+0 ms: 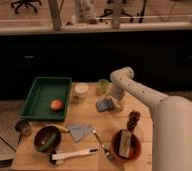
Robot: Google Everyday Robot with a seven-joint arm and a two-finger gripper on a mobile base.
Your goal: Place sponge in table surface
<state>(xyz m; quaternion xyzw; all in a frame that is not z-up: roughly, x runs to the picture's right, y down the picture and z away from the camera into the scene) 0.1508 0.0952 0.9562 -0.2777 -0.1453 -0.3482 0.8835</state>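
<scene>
The blue-grey sponge (105,104) lies on the light wooden table surface (89,117), right of centre toward the back. My gripper (117,99) hangs down from the white arm's bent wrist, directly at the sponge's right edge, touching or nearly touching it. The white arm reaches in from the lower right and covers the table's right side.
A green tray (38,107) holding an orange (56,104) sits at the left. A white cup (81,90) and a green cup (103,86) stand behind the sponge. In front are a folded grey cloth (80,132), a dark bowl (46,138), a white-handled brush (74,154) and a red bowl (125,146).
</scene>
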